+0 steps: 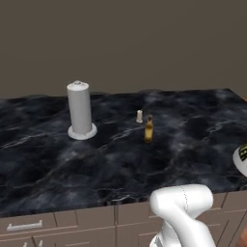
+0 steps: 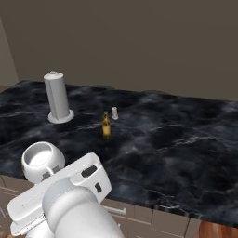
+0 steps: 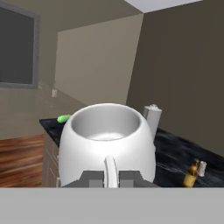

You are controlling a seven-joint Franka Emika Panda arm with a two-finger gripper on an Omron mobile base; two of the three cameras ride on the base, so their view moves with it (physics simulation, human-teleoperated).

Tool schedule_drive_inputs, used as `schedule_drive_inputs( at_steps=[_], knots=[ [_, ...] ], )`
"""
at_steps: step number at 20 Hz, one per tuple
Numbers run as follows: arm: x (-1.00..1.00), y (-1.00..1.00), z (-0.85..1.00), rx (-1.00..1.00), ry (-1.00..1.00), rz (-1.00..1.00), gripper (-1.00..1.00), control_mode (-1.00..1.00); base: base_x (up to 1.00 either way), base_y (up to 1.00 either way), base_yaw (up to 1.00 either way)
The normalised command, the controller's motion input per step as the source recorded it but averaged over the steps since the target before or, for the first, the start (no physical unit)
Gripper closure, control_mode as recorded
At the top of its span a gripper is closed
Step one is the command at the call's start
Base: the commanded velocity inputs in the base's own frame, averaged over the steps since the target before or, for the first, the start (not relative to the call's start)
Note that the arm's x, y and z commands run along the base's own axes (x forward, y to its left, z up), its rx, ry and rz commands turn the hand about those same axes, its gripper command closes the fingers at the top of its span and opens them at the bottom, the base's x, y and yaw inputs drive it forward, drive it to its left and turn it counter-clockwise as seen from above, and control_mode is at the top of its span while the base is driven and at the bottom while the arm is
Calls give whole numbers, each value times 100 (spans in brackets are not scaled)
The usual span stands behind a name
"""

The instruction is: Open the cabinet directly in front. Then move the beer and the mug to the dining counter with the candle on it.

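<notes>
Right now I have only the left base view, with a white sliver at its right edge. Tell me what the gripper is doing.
Observer: The gripper is shut on the handle of the mug. That sliver is the mug.
Operator: Report how the mug sits.
Observer: It is upright, mouth up, and empty inside. In the right base view it is over the near edge of the dining counter, closer to the robot than the beer.

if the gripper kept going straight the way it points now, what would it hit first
Probably the wall beyond the counter; the paper towel holder stands off to the right of its path, though depth is unclear.
</notes>
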Motion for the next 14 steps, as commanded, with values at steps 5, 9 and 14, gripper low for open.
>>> schedule_drive_inputs(
  at_steps=[5,9,14],
  knots=[
    [0,0,0,0,0,0,100,100,64,0,-8],
    [0,0,0,0,0,0,100,100,56,0,-7],
    [0,0,0,0,0,0,100,100,27,0,-1]
  ],
)
